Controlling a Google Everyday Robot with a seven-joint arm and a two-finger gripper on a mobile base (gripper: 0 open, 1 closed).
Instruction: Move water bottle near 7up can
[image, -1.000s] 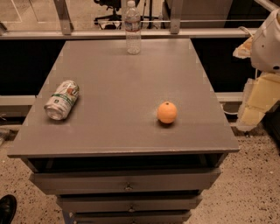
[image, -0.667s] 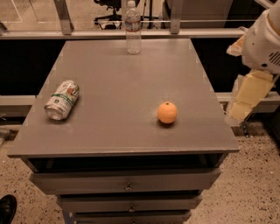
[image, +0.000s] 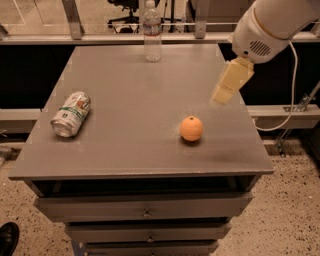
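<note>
— While the arm (image: 272, 25) hangs in the upper right of the frame, where does its gripper sit?

— The gripper (image: 220, 97) points down and to the left from the white arm, above the right part of the grey table (image: 135, 85). It is above and to the right of the orange (image: 191, 128) and touches nothing. Whether it is spread or closed, I cannot tell.

— And the water bottle?

— The water bottle (image: 152, 31) stands upright at the top centre of the frame, at the far edge of the table, with its white cap on. It is well apart from the gripper.

— Where is the 7up can?

— The 7up can (image: 71, 114) lies on its side at the left of the frame, near the table's left edge, its silver end turned toward the lower left. It is well apart from the bottle, and the orange lies off to its right, also well apart.

— Anything else to see?

— Grey drawers (image: 145, 207) run below the table top. A black shoe (image: 7, 239) shows in the lower left corner, and a white cable (image: 292, 95) droops at the right.
</note>
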